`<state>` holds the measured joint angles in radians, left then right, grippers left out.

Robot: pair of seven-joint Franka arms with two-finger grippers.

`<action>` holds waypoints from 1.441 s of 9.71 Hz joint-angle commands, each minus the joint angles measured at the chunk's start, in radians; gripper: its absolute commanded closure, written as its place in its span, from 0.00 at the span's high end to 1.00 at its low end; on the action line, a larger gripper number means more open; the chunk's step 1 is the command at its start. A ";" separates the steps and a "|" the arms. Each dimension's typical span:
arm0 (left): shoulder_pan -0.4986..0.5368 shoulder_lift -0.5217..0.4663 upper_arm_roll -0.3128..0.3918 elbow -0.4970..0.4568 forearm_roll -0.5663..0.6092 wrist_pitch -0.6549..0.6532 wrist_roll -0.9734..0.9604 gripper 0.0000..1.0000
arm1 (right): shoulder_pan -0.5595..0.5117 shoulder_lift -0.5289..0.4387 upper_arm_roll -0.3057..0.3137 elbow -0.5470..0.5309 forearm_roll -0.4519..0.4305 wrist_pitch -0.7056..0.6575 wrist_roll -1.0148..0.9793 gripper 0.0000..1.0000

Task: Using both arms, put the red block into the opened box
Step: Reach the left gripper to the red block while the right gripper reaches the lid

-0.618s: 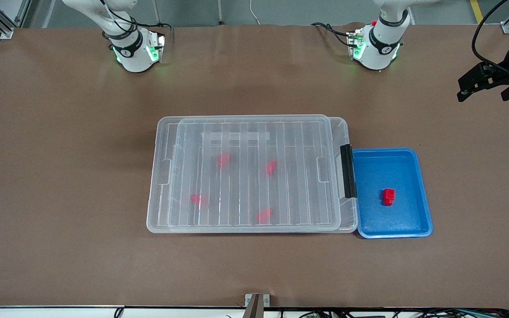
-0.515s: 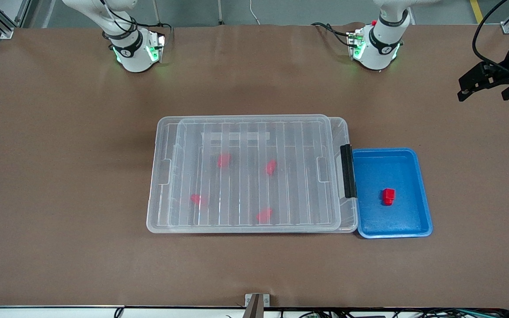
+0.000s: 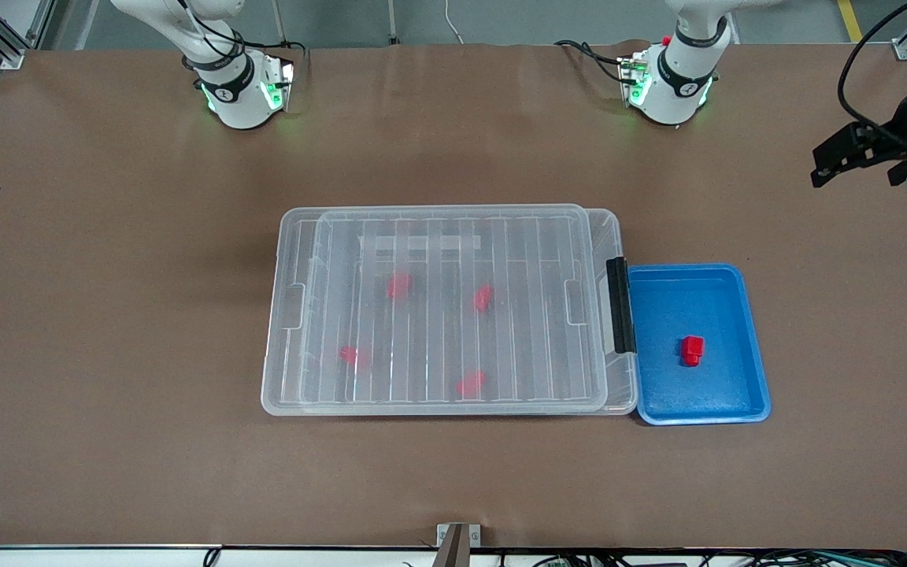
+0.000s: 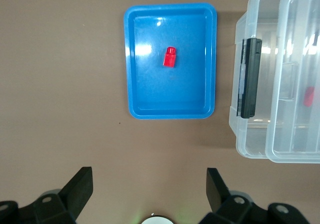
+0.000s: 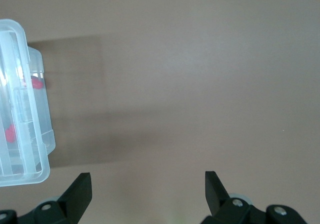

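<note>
The red block [image 3: 692,350] lies alone in a blue tray [image 3: 745,346] that stands just beside the latch end of the box. The box [image 3: 280,315] is a clear bin at mid-table. Its ribbed lid [image 3: 453,236] lies over most of it, and a black latch [image 3: 620,305] sits on the end toward the tray. Several other red pieces [image 3: 399,285] show through the lid. My left gripper [image 3: 822,165] hangs open and empty over bare table at the left arm's end. In the left wrist view it [image 4: 149,184] looks down on the block [image 4: 169,57]. My right gripper [image 5: 147,186] is open and empty over the right arm's end.
The brown table top [image 3: 107,315] spreads wide around the box and tray. Both arm bases [image 3: 241,94] stand at the table's edge farthest from the front camera. A small metal bracket [image 3: 457,535] sits at the nearest edge.
Both grippers have shifted slightly at their ends of the table. The box, lid, tray and red block have not moved.
</note>
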<state>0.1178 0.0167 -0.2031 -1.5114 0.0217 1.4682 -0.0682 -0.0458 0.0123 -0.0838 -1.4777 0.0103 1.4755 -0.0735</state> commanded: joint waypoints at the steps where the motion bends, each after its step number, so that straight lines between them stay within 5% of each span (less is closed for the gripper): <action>1: 0.003 0.120 -0.006 -0.073 0.015 0.158 -0.005 1.00 | 0.017 0.079 0.099 0.007 0.005 0.044 0.020 1.00; 6: 0.000 0.322 -0.004 -0.197 0.030 0.499 -0.012 1.00 | 0.090 0.277 0.297 -0.058 -0.068 0.325 0.354 1.00; 10: 0.005 0.463 -0.004 -0.233 0.092 0.685 -0.013 1.00 | 0.178 0.431 0.297 -0.070 -0.157 0.456 0.394 1.00; 14: 0.008 0.555 -0.004 -0.227 0.093 0.754 -0.013 0.99 | 0.176 0.434 0.297 -0.177 -0.222 0.566 0.391 1.00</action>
<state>0.1261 0.5311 -0.2036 -1.7351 0.0935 2.1881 -0.0717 0.1327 0.4691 0.2086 -1.6227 -0.1856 2.0307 0.3027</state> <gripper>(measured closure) 0.004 0.000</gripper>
